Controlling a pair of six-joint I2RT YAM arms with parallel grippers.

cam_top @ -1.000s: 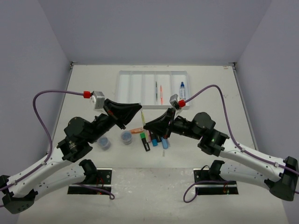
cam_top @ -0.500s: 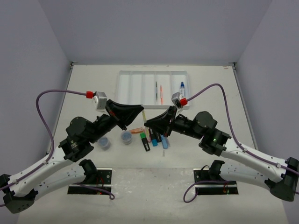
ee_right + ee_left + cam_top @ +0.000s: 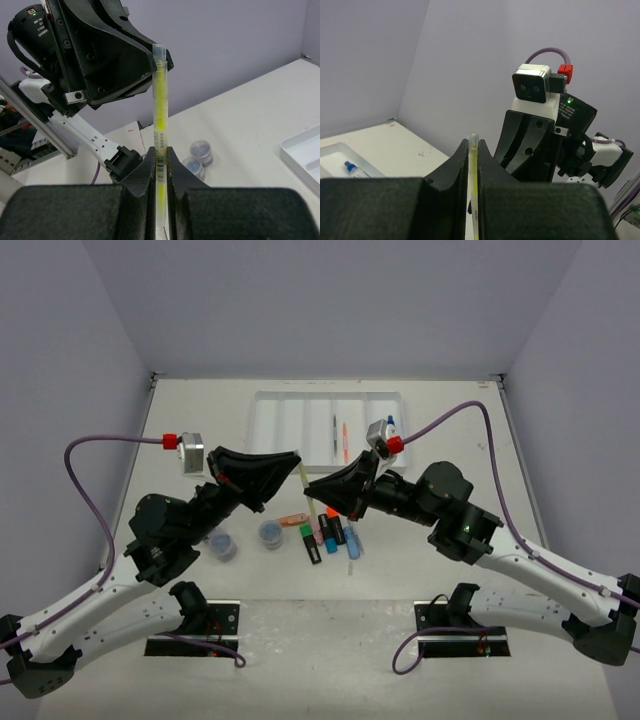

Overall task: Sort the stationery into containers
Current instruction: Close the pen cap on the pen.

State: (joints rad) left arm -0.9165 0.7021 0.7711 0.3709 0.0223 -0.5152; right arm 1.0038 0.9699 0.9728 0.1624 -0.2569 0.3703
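Two round clear tubs (image 3: 224,545) with blue contents stand on the surface (image 3: 180,440) at left, near each other but apart, below the left arm. The left gripper (image 3: 296,458) is raised above the surface, with its fingers pressed together on a yellow pen (image 3: 160,100). The left wrist view shows the pen seated in the narrow slot between the two fingers, its clear end projecting past the fingertips. The pen is off the surface, between the tray and the loose items, and spans the gap between the two grippers. The right gripper (image 3: 308,483) is a short gap away from the left gripper and is also pinched on the same pen. The right wrist view shows its fingers closed on the barcode-printed section of the barrel. Below the grippers a cluster of short highlighters (image 3: 329,535) lies on the surface: orange and green at its left, blue and black-bodied ones to the right, close together. The white tray (image 3: 275,425) sits at the far side of the surface. A dark pen (image 3: 335,432) and an orange pen (image 3: 345,440) lie lengthwise in it, right of centre; the exact compartment cannot be determined. A blue-capped bottle (image 3: 390,423) lies in the rightmost compartment, partly hidden by the right wrist camera (image 3: 378,432).
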